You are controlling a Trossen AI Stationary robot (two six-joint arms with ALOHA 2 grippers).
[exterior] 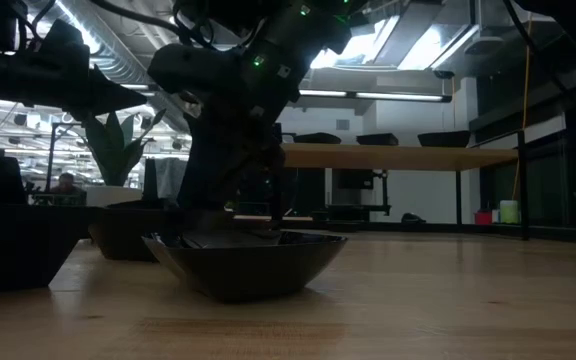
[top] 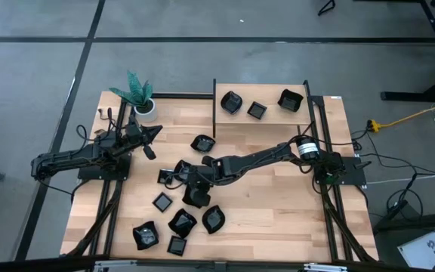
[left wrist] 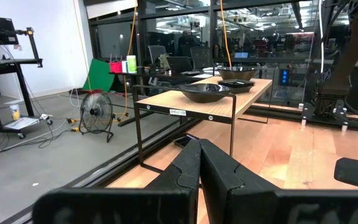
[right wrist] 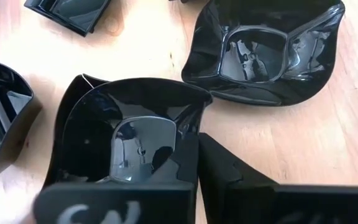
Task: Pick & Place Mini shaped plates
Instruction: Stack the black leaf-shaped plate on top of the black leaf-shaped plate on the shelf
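Black plates (top: pixel 181 222) crowd the right gripper (top: pixel 195 198).

not much readable text here. small white label (left wrist: pixel 177 111) on the front edge of the wooden shelf (left wrist: pixel 211 102) in the left wrist view, has print but too small to read. pale hand-drawn marks (right wrist: pixel 87 214) on the dark bar at the right wrist camera's near edge, look like letters, can't make them out. white sheet (top: pixel 426 247) on the floor by the table's corner in the high view carries a dark mark, unreadable. nothing legible in the low view.
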